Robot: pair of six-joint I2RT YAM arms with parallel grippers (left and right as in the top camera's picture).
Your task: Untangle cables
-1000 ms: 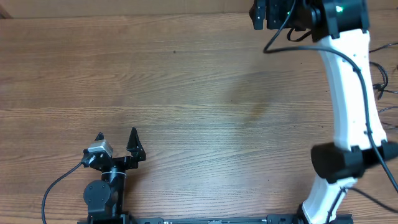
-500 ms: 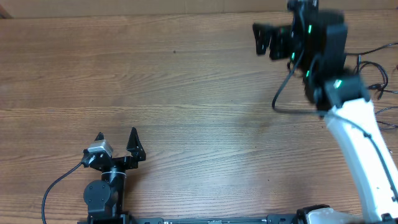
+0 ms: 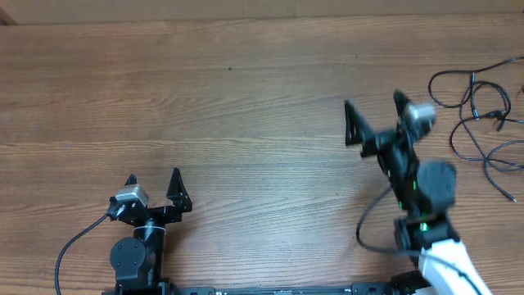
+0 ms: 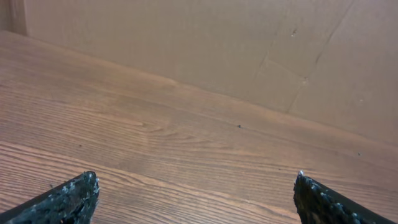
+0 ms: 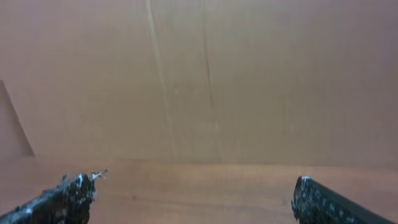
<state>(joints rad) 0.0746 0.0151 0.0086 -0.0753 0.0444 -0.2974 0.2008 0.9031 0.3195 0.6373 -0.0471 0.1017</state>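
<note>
The cables (image 3: pixel 479 123) lie in loose black loops at the table's far right edge, seen only in the overhead view. My right gripper (image 3: pixel 373 106) stands open to their left, apart from them, with nothing between its fingers. In the right wrist view its two fingertips (image 5: pixel 68 193) frame bare wood and a cardboard wall; no cable shows there. Near the front left my left gripper (image 3: pixel 153 178) is open and empty, its fingertips (image 4: pixel 74 193) wide apart over bare wood in the left wrist view.
A brown cardboard wall (image 4: pixel 217 43) rises along the table's back edge. The wooden table (image 3: pixel 246 106) stretches between the two arms. A thick black arm cable (image 3: pixel 78 246) curls beside the left arm's base.
The right arm has drawn back from the far right corner toward the front, uncovering the cables at the right edge. Its gripper stayed open. The left arm has not moved.
</note>
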